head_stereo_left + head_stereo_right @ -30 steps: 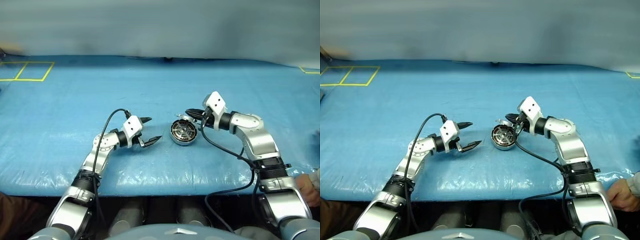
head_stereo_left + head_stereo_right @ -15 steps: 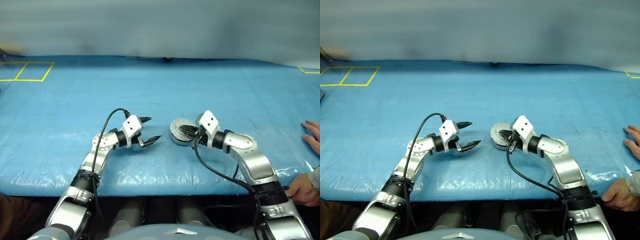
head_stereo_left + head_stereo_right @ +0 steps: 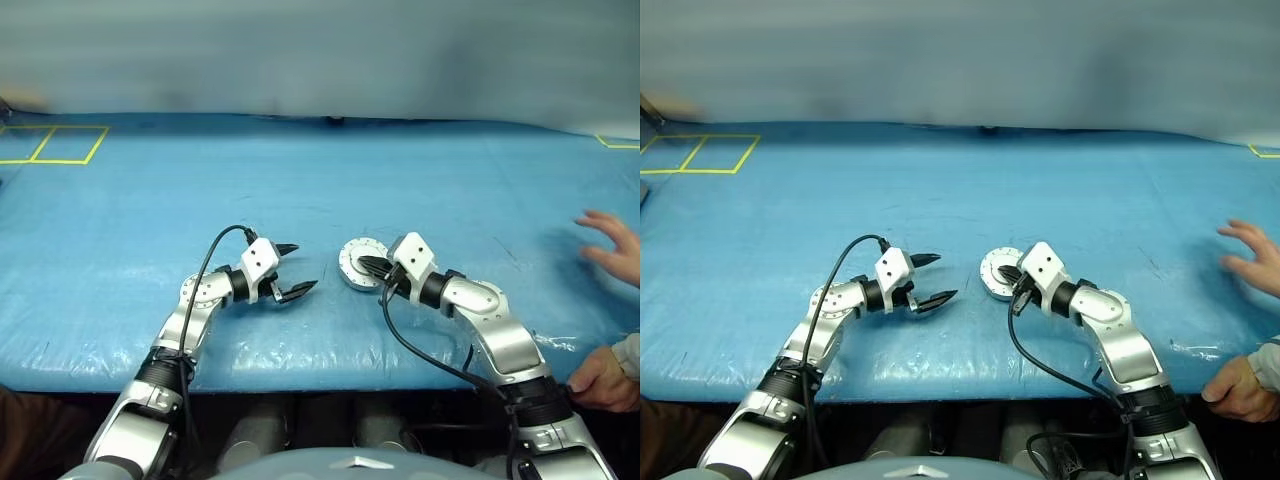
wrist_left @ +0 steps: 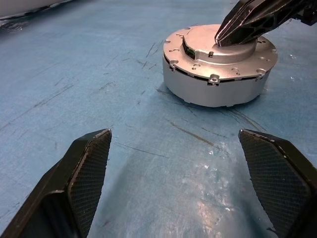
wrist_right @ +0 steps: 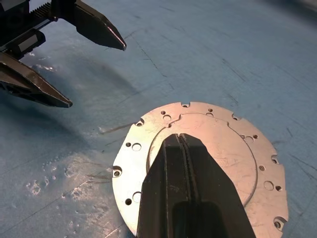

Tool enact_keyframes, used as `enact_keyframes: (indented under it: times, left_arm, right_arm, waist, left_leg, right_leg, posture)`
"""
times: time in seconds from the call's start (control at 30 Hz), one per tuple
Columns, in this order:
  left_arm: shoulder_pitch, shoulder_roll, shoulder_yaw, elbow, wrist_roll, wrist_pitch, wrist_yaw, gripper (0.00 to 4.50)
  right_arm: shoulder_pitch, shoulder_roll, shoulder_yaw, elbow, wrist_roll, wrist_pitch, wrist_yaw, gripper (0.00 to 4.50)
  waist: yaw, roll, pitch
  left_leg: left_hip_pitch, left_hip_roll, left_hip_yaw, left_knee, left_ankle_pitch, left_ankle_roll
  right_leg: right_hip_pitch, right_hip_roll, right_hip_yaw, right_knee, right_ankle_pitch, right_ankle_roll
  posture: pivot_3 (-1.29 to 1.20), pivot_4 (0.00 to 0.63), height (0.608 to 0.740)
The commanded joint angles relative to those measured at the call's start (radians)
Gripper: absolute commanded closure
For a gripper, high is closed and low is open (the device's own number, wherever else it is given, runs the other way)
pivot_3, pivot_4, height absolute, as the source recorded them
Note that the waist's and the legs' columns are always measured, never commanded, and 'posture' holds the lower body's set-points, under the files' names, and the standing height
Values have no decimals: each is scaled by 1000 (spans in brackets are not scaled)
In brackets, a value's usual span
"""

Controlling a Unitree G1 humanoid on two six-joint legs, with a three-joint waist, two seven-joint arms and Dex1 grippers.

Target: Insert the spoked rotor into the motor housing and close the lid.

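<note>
1. The lid [image 5: 208,148] lies flat over the motor housing [image 4: 218,87], mid-table between the arms.
2. Right gripper [image 5: 181,141], fingers pinched together and empty, rests on the lid's centre: press straight down, evenly.
3. Left gripper [image 3: 293,268] waits spread wide, just left of the housing.

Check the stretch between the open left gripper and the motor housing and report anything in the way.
Nothing visible stands in it. From the left gripper to the motor housing there is just bare blue table cover. The lid is down on the housing, and the shut right gripper rests its tips on top of it.
</note>
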State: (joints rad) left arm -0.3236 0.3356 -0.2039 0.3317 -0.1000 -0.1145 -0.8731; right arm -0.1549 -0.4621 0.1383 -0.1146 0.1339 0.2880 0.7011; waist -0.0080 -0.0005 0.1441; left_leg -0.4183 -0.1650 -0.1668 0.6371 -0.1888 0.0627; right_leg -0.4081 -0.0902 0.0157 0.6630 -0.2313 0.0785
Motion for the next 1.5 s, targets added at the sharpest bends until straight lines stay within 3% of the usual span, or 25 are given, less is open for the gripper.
enact_keyframes:
  times: [0.03,0.7,1.37,1.5]
  left_arm:
    - [7,-3,13,-51,-16,-6,4,144]
    - [16,-8,0,-42,2,-12,6,144]
    - [17,-13,-1,-30,14,-16,5,144]
    - [17,-13,-3,-27,19,-17,6,144]
  right_arm:
    - [26,8,-9,-9,18,17,-4,4500]
    - [50,3,-117,-160,121,53,-46,4500]
    - [62,-62,-194,-102,87,49,-115,4500]
    - [55,-76,-221,-56,30,70,-192,4500]
  waist:
    - [0,0,0]
    - [3,0,0]
    - [14,0,0]
    - [20,0,0]
  left_leg:
    - [0,0,0,-1,0,0]
    - [1,0,0,-8,1,-2]
    - [1,0,0,-9,1,-2]
    - [1,0,0,-9,1,-2]
  right_leg:
    - [0,0,0,0,0,0]
    - [-2,0,0,-2,-2,-2]
    - [-2,-1,0,-3,-2,-3]
    - [-2,-1,0,-3,-2,-3]
  posture:
    - [0,150,740]
    - [0,150,740]
    - [0,150,740]
    - [0,150,740]
